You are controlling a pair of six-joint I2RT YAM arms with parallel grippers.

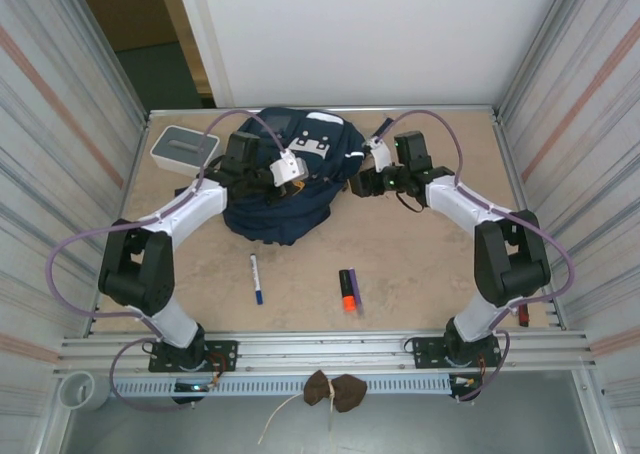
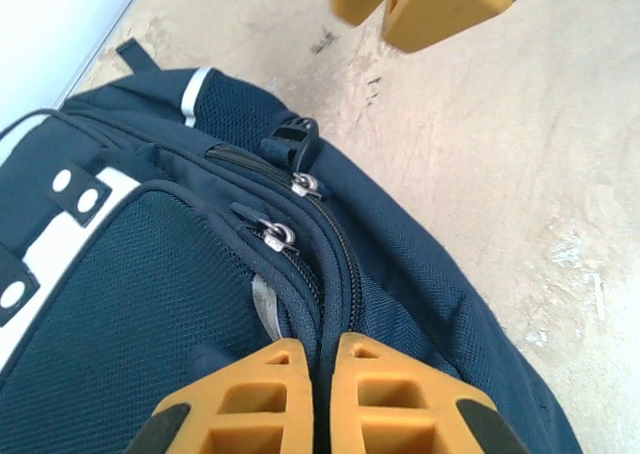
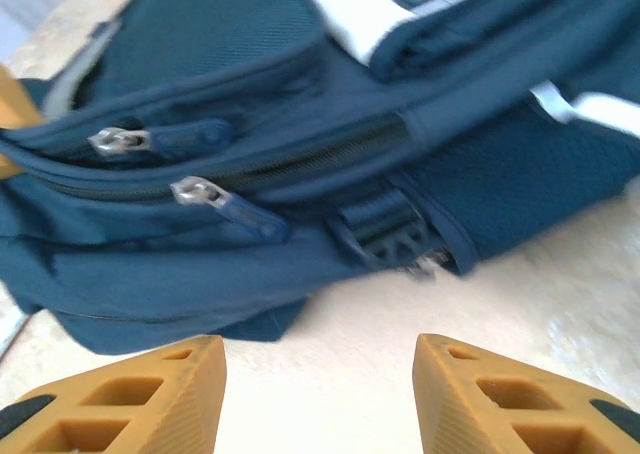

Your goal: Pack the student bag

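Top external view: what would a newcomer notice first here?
The navy student bag sits at the table's far centre, with both arms bent in on it. The left gripper is pinched on its zip seam, while the right gripper stands open over bare table beside it. Nearer the bases lie a blue pen and an orange-and-black marker.

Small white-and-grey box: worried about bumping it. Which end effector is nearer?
Left. The left end effector sits on the navy fabric backpack beside the box; the right end effector is past the backpack's other side.
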